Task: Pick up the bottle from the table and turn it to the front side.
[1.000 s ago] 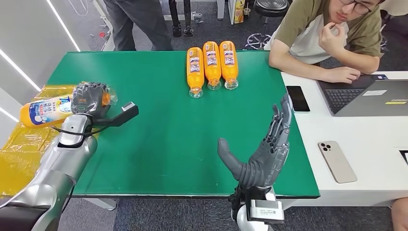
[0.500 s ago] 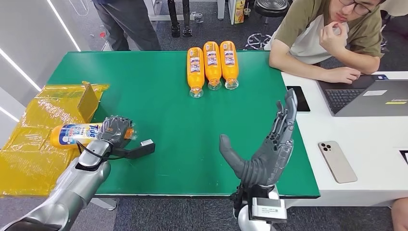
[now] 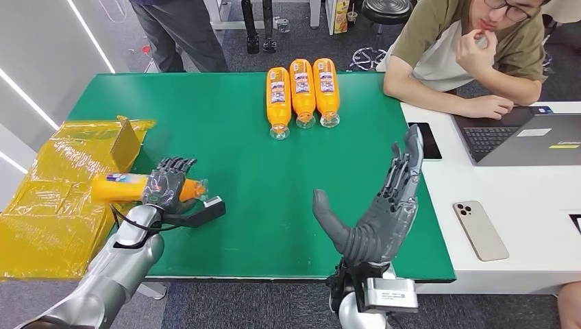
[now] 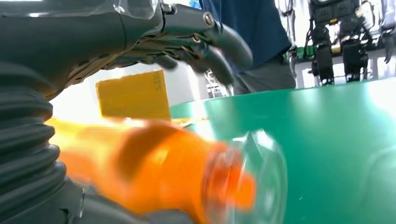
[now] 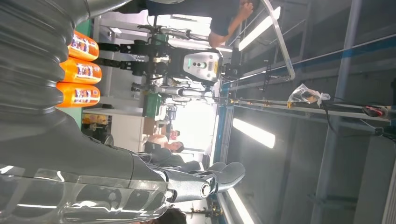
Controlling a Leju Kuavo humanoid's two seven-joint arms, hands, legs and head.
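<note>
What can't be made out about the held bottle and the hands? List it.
- Bottle: its middle is covered by the left hand in the head view, and only a bit of the label shows on its bare parts.
- Bottle neck: blurred in the left wrist view.
- Right hand: the right wrist view shows its fingers edge-on, palm hidden.

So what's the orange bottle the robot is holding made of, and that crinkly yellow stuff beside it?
The orange bottle in the left hand looks like clear, glossy plastic: in the left wrist view its see-through neck shows over the orange inside. The yellow sheet looks like thin plastic film, probably wrapped over cardboard, since it wrinkles and shines. The table top looks like matte green matting, though I can't be sure.
</note>
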